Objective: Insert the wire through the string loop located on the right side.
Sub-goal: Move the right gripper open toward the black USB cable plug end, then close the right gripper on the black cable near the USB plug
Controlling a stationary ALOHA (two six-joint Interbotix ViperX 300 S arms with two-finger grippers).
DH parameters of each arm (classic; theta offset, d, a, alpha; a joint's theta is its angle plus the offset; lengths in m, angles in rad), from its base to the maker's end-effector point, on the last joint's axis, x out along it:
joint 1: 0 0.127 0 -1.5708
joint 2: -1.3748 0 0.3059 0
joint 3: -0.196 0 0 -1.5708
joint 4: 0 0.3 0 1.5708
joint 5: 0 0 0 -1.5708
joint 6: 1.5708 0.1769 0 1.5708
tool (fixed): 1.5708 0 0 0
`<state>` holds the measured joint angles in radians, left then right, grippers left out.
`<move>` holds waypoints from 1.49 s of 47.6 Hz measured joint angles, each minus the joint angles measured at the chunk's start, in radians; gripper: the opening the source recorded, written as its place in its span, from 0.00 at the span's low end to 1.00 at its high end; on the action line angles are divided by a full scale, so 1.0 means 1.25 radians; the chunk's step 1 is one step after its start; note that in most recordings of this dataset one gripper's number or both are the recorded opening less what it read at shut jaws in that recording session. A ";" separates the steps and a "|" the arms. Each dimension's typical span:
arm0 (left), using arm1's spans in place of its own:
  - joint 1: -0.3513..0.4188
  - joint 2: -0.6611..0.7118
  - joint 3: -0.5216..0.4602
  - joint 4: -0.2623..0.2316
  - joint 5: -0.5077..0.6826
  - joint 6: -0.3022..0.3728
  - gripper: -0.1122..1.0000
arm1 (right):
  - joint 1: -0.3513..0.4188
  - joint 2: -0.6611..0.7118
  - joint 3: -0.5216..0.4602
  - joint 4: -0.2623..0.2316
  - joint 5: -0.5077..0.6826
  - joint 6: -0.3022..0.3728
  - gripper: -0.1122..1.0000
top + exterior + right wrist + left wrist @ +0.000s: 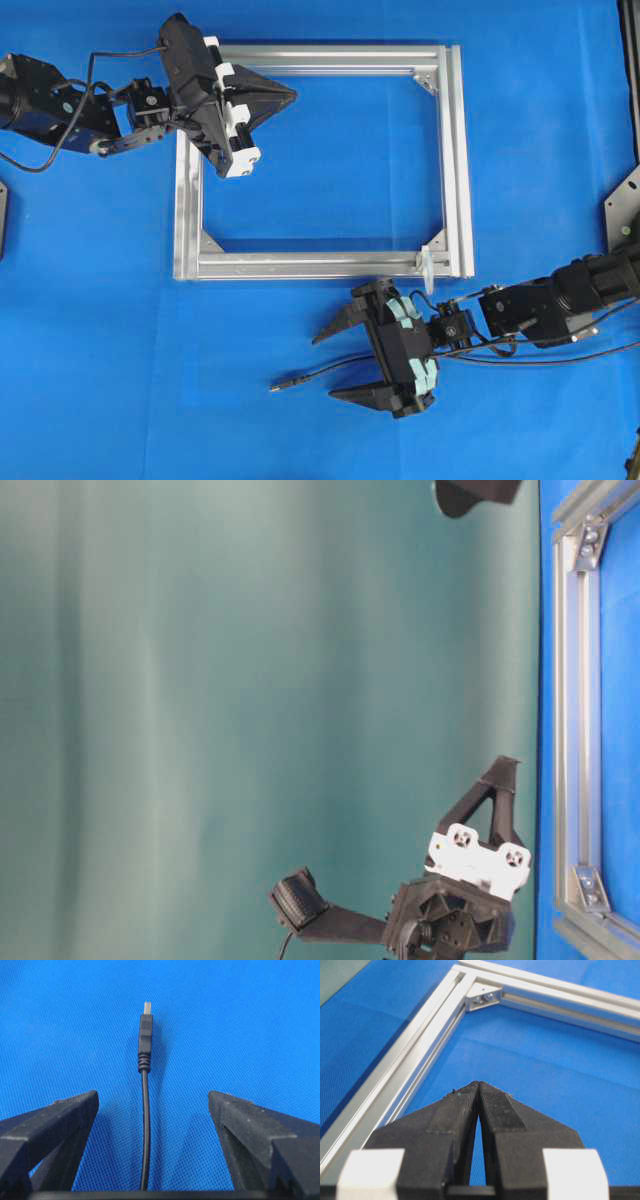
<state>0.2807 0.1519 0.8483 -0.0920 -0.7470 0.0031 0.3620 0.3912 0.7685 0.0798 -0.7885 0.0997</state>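
The wire [320, 374] lies flat on the blue mat, its plug tip [276, 383] pointing left. My right gripper [327, 367] is open just below the frame's bottom rail, one finger on each side of the wire, touching nothing. In the right wrist view the wire [145, 1125] runs up the middle of my right gripper [152, 1097] to the plug [145, 1035]. The string loop [425, 262] stands white on the frame's bottom right corner, above and right of this gripper. My left gripper [290, 95] is shut on nothing over the frame's top left; its tips [478, 1084] meet.
The silver aluminium frame [455, 150] lies in the middle of the mat, with triangular brackets [482, 997] in its corners. Thicker black arm cables [560, 352] trail to the right behind the right wrist. The table-level view shows the left gripper [503, 770] beside the frame [575, 730].
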 measured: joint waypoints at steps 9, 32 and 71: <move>0.000 -0.001 0.004 0.000 0.000 -0.002 0.10 | 0.000 0.000 -0.001 0.000 0.000 0.001 0.88; -0.001 0.000 0.004 0.000 0.000 -0.002 0.10 | 0.005 0.012 -0.025 0.001 0.044 -0.007 0.07; 0.000 0.000 0.005 0.000 0.000 -0.004 0.10 | 0.004 -0.085 -0.023 0.001 0.109 -0.001 0.06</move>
<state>0.2807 0.1519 0.8544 -0.0920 -0.7470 -0.0015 0.3666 0.2853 0.7394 0.0813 -0.6519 0.0982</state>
